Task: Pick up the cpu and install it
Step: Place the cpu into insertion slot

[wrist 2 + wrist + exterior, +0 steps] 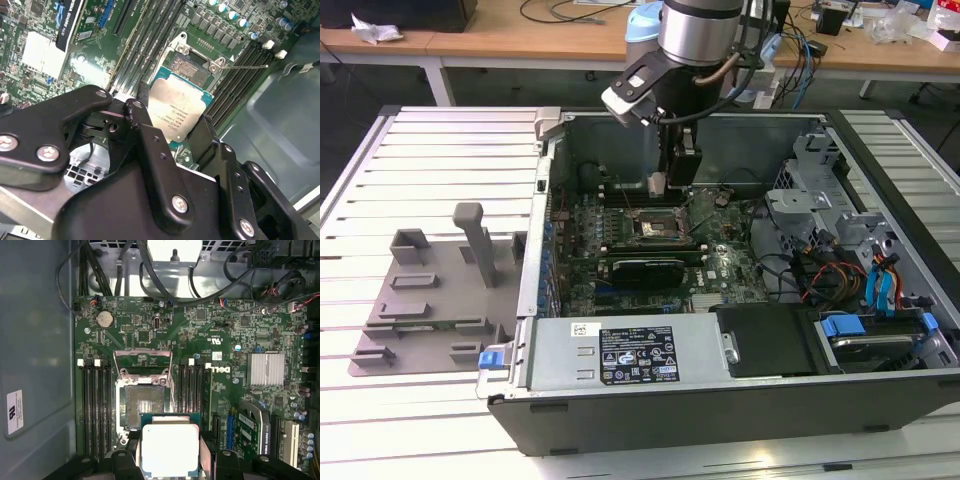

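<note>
Gripper (170, 452): your fingers are closed on the cpu (170, 447), clamping two opposite edges.
Cpu: held above the board at the edge of the open socket (145, 407), not seated.
Print: the second wrist view shows fine text on the cpu top, too small to read.
Labels: white sticker (15, 412) on the case wall; black label (640, 352) on the power supply.
Exterior view: grey plate (430, 300) beside the case (720, 405).

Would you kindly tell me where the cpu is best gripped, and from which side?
By two opposite edges, from straight above. The cpu is a thin flat square held level, so only its edges offer grip, and its underside should stay free for the socket. The gripper holds it so.
</note>
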`<state>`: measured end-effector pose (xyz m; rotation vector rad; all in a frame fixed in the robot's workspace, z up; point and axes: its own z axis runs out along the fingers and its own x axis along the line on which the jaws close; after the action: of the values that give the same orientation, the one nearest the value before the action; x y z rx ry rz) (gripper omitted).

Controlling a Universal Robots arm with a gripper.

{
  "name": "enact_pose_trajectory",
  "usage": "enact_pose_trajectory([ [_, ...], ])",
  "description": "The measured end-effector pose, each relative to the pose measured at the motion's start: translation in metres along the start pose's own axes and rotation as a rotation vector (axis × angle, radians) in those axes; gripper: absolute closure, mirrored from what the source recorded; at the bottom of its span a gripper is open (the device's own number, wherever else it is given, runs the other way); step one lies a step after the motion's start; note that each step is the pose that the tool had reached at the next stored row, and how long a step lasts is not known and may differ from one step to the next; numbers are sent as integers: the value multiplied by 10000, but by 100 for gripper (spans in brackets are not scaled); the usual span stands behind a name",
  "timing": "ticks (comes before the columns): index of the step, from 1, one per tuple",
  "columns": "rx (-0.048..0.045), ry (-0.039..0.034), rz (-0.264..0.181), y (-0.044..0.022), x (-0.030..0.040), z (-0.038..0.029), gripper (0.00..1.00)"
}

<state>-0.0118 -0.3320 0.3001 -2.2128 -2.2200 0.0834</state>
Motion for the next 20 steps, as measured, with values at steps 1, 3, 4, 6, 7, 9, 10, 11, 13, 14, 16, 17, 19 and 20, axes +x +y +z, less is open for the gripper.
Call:
enact_pose_trajectory([
  [1, 0, -5, -2, 1, 1, 16, 45],
  [3, 0, -10, -1, 2, 2, 59, 45],
  [4, 0, -10, -2, 3, 3, 80, 45],
  [6, 0, -10, -2, 4, 4, 98, 45],
  [7, 0, -10, -1, 4, 4, 111, 45],
  [9, 0, -9, -1, 5, 5, 128, 45],
  [10, 0, -10, -1, 6, 5, 138, 45],
  [11, 0, -10, -1, 6, 5, 144, 45],
  [13, 0, -14, -1, 6, 6, 158, 45],
  [14, -1, -11, -1, 7, 6, 163, 45],
  [16, 0, -13, -1, 8, 7, 189, 45],
  [17, 0, -12, 0, 8, 8, 207, 45],
  [19, -2, -15, -51, 9, 18, 226, 45],
  [20, -12, -25, -332, 10, 26, 236, 45],
])
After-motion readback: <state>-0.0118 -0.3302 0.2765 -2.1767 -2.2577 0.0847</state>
